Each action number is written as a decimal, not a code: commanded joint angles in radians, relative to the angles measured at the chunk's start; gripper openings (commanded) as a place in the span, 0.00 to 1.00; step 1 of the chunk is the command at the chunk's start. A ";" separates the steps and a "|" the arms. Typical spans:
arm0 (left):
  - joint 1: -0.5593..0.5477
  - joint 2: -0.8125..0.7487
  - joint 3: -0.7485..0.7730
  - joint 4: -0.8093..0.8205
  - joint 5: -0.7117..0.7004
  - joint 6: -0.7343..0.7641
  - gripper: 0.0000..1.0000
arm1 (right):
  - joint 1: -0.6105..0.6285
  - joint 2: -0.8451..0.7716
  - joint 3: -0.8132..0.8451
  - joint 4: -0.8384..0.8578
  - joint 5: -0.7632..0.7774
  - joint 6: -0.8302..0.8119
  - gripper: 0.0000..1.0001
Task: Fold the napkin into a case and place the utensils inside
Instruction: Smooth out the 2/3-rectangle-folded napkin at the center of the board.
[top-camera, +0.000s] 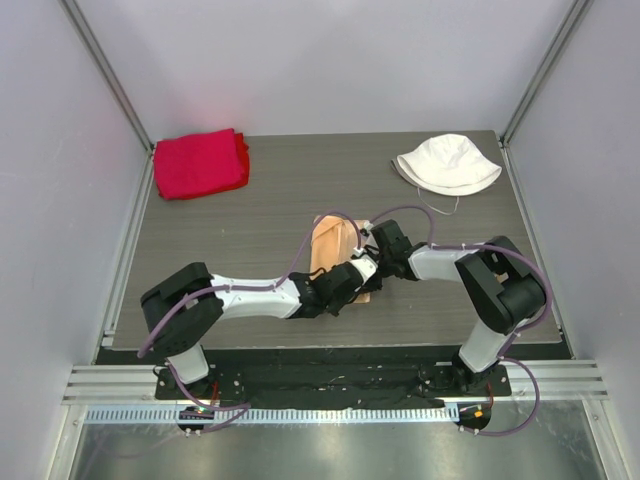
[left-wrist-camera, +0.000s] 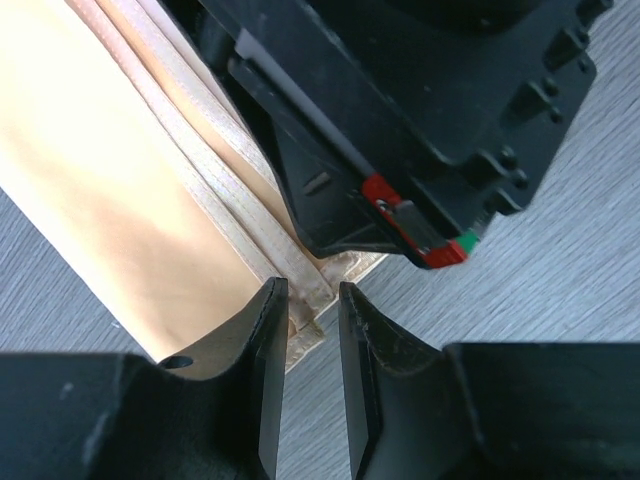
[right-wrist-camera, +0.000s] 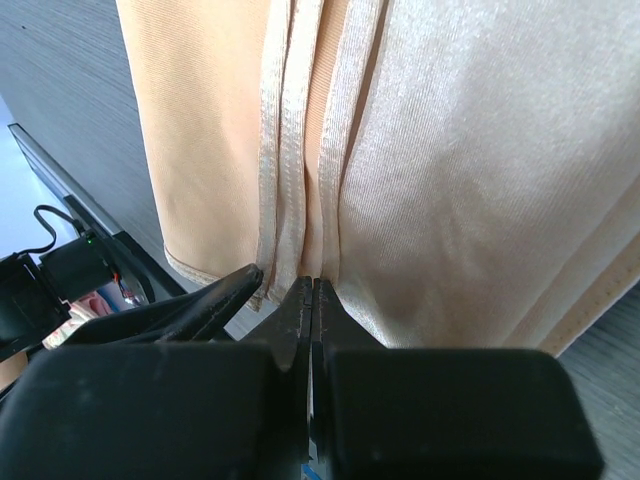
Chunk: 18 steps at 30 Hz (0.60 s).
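The peach satin napkin (top-camera: 335, 245) lies folded lengthwise into a narrow flat case at the table's middle, its hemmed layers stacked (left-wrist-camera: 120, 180) (right-wrist-camera: 450, 150). My left gripper (top-camera: 362, 274) (left-wrist-camera: 312, 295) is at its near corner, jaws a little apart on either side of the hem. My right gripper (top-camera: 370, 240) (right-wrist-camera: 312, 285) is shut, tips touching the cloth at the fold line, with no cloth visibly between them. Its black body (left-wrist-camera: 420, 120) hangs just over the left fingers. No utensils are in view.
A thick red cloth (top-camera: 200, 162) lies at the back left and a white bucket hat (top-camera: 447, 163) at the back right. The dark table (top-camera: 250, 220) ends at walls on three sides. The two grippers are almost touching.
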<state>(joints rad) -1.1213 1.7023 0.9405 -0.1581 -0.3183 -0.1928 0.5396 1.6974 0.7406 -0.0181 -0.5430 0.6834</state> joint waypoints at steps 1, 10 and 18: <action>-0.009 -0.024 0.035 -0.030 -0.028 0.018 0.31 | -0.003 0.013 -0.010 0.043 0.000 -0.002 0.01; -0.009 -0.046 0.023 -0.066 -0.050 0.009 0.31 | -0.003 0.013 -0.020 0.044 0.000 -0.005 0.01; -0.017 -0.082 0.030 -0.061 -0.091 0.013 0.33 | -0.003 0.015 -0.017 0.044 -0.008 -0.005 0.01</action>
<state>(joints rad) -1.1278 1.6932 0.9463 -0.2237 -0.3614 -0.1925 0.5388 1.7027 0.7341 0.0074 -0.5533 0.6846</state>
